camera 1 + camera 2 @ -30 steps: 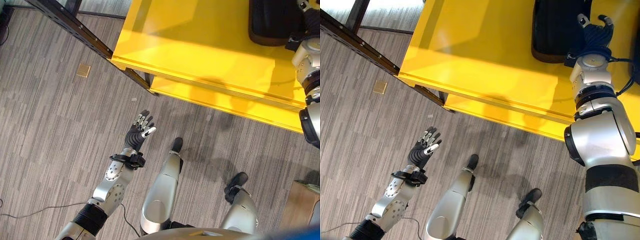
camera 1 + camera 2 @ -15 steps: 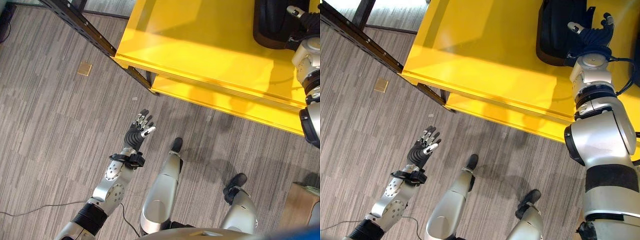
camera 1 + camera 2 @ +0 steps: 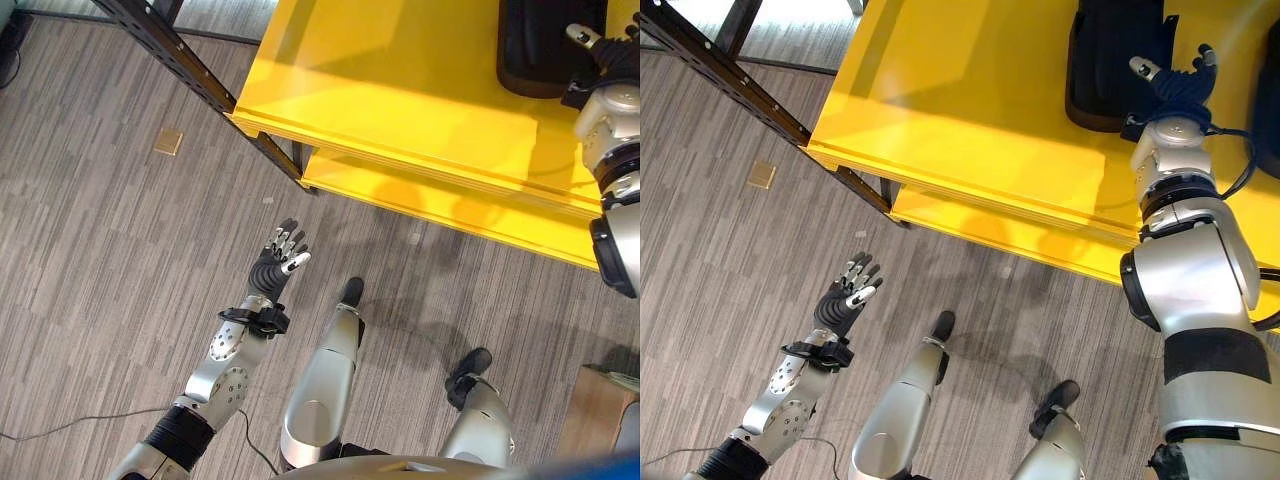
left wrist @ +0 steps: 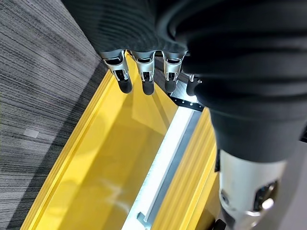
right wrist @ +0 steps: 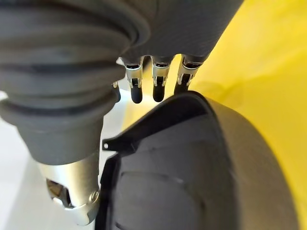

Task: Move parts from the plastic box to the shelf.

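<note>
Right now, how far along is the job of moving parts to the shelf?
Two black parts already lie on the yellow shelf. The right hand hovers open right beside one of them, holding nothing. The left hand is open and empty above the floor. Parts left in the box can't be judged.

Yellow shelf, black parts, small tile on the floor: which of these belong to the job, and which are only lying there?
Belong to the job:
yellow shelf
black parts lying on it
right hand, open, beside one of the parts

Only lying about:
small tan tile on the floor
left hand, open, idle above the floor
</note>
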You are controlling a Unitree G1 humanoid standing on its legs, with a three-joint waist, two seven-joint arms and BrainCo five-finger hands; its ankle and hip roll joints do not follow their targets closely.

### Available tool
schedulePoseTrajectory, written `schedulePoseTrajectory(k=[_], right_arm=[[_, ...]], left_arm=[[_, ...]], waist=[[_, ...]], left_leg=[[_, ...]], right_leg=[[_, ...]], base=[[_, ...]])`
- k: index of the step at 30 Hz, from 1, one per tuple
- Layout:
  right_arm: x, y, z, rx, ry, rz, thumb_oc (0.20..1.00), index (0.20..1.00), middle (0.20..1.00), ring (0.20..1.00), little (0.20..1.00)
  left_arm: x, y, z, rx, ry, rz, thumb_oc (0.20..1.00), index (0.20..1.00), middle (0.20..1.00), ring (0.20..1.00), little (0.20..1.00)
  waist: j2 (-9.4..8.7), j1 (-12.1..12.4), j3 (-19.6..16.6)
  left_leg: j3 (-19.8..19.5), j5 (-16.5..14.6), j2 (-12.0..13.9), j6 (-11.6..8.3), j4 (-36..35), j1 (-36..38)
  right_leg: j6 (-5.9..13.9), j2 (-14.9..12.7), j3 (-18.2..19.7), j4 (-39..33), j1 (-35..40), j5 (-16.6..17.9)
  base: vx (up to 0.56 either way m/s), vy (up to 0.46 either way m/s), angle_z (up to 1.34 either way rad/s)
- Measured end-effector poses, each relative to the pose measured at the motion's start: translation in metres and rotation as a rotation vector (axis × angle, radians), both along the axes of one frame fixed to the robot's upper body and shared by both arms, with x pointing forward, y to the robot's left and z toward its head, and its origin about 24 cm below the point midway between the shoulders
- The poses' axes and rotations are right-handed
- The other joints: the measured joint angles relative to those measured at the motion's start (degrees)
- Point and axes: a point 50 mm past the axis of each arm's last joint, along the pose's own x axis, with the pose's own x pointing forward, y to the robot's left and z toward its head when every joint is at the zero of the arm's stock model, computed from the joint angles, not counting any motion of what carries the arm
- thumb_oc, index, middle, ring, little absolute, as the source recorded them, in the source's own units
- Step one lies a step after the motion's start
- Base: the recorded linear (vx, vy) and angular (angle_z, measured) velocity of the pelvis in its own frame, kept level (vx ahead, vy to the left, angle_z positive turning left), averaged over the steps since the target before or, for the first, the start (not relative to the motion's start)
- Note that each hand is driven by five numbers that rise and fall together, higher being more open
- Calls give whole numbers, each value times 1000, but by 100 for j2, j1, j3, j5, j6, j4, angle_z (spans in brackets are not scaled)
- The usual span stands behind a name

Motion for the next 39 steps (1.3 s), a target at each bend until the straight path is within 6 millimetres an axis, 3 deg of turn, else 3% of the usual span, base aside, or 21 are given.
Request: schedulePoseTrajectory(k=[20,24,27,39], right_arm=[[9,19,-25,69,39,55,1000,1000,1000,1000,1000],[10,20,-36,84,50,59,1000,1000,1000,1000,1000],[14,31,-54,90,86,86,1000,1000,1000,1000,1000],[15,39,-69,121,114,104,1000,1000,1000,1000,1000]], left_arm=[[5,-2,6,3,-23,-5,1000,1000,1000,1000,1000],[5,-1,5,5,-20,-4,1000,1000,1000,1000,1000],[6,-1,4,9,-15,-4,1000,1000,1000,1000,1000],[6,-1,4,14,-17,-2,1000,1000,1000,1000,1000]], waist=[[-40,-102,-21],[-74,-97,-39],[-212,-120,-111],[-232,-129,-122]], left_leg=[[12,1,22,10,83,128],[14,1,30,10,88,176],[20,0,89,10,90,200],[51,-9,102,21,113,312]], right_leg=[[-31,60,-1,-159,218,100],[-36,69,-1,-169,272,106],[-48,125,2,-182,286,112],[-68,135,72,-175,375,124]], base=[[-1,0,0],[-7,-4,-1],[-13,-6,-5],[-2,-2,-1]])
